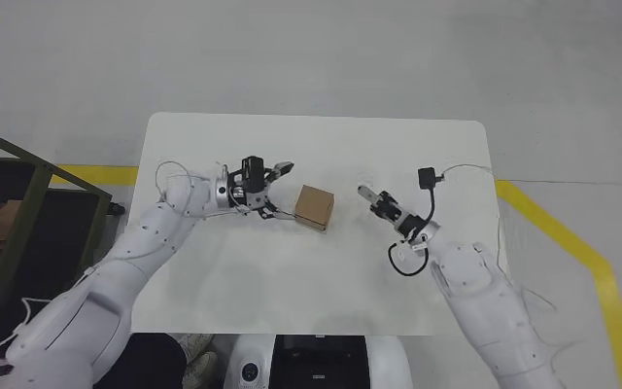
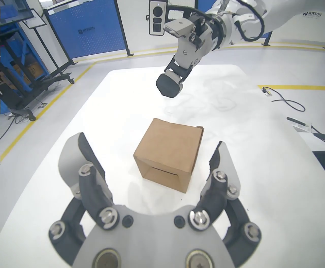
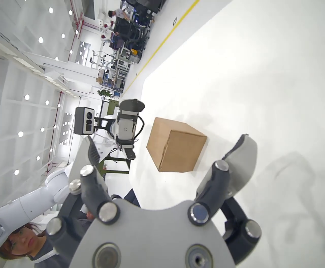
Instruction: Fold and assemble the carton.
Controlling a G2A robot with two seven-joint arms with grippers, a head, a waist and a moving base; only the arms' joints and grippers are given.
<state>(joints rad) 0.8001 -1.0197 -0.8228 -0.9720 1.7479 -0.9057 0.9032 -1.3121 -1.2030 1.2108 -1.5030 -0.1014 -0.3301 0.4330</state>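
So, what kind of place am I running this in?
Probably a robotics lab or factory test floor: yellow floor lines, blue pegboard panels, and equipment-laden workstations beyond the white table.

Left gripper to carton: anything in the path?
Nothing visible. Only table surface lies between the open left gripper and the carton. The right gripper, also open, sits on the carton's far side, apart from it.

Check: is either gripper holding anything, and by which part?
Nothing is held. The left gripper and right gripper are both open, clear of the carton on the table between them.
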